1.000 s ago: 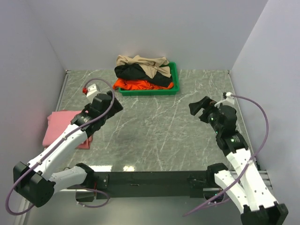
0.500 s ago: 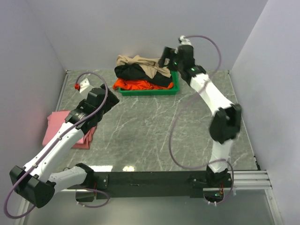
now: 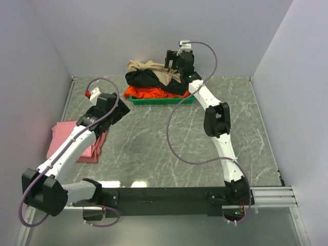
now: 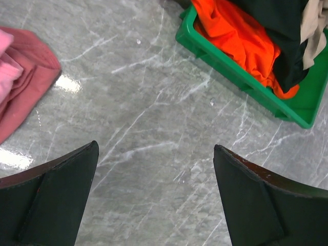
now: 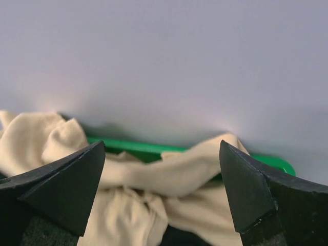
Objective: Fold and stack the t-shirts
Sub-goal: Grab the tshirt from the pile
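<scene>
A beige t-shirt (image 3: 154,67) lies crumpled on top of a black t-shirt (image 3: 154,80) and an orange t-shirt (image 3: 151,93) in the green tray (image 3: 191,84) at the back. A pink t-shirt (image 3: 72,139) lies folded at the table's left. My right gripper (image 3: 170,62) is open just above the right side of the pile; in the right wrist view the beige shirt (image 5: 128,205) lies below my open right gripper (image 5: 162,143). My left gripper (image 3: 117,108) is open and empty over bare table between the pink shirt and the tray, as the left wrist view (image 4: 155,146) shows.
In the left wrist view the pink shirt (image 4: 20,92) is at the left, and the tray (image 4: 246,87) with the orange shirt (image 4: 241,36) is at the upper right. The back wall (image 5: 164,61) stands close behind the tray. Grey walls enclose the marble table (image 3: 169,138).
My right arm has swung from the table's right side to the back, over the tray pile. My left gripper has shifted a little left and back.
</scene>
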`<state>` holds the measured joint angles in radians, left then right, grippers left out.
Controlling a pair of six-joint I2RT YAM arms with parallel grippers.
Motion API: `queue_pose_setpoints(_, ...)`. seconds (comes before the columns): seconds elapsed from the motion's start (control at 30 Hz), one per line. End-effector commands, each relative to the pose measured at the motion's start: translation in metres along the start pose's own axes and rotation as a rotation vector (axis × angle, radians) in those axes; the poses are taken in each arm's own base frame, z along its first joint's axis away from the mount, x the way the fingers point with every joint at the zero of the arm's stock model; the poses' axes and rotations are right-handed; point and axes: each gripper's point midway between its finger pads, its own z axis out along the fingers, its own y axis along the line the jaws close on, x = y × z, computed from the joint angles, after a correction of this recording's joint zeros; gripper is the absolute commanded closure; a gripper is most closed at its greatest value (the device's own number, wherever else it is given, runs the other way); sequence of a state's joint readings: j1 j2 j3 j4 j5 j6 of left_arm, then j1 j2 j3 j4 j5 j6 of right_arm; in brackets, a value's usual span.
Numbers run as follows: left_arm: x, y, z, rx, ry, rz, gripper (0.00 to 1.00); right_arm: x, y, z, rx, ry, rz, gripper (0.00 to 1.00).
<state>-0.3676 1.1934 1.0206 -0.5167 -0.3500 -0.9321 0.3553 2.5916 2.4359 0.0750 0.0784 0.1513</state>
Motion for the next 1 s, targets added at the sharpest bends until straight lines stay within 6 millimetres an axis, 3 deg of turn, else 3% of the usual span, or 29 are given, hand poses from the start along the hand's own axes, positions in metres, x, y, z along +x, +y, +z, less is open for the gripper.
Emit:
queue_pose_setpoints(0.0, -0.001, -0.011, 0.001, 0.055, 0.01, 0.004, 0.01, -0.047, 0.005, 0.01, -0.015, -0.215, 0.038, 0.04)
queue_pose_setpoints(0.03, 0.0, -0.009, 0.002, 0.046, 0.014, 0.005, 0.01, -0.033, 0.004, 0.013, -0.016, -0.2, 0.045, 0.06)
queue_pose_setpoints(0.17, 0.003, -0.004, 0.005, 0.028, 0.019, 0.011, 0.01, -0.018, -0.004, 0.02, -0.013, -0.191, 0.099, 0.08)
queue_pose_setpoints(0.3, 0.004, -0.005, 0.008, 0.03, 0.03, 0.012, 0.01, -0.014, 0.007, 0.021, -0.071, -0.175, 0.145, 0.16)
queue_pose_setpoints(0.6, 0.006, -0.003, 0.01, 0.019, 0.051, 0.008, 0.01, 0.006, 0.008, 0.016, -0.031, -0.081, 0.282, 0.15)
queue_pose_setpoints(0.9, 0.001, 0.004, 0.004, 0.036, 0.03, 0.0, 0.01, 0.043, 0.015, 0.01, -0.022, 0.06, 0.436, 0.18)
queue_pose_setpoints(0.97, 0.001, 0.004, 0.003, 0.04, 0.036, -0.002, 0.01, 0.04, 0.021, 0.011, -0.031, 0.066, 0.455, 0.2)
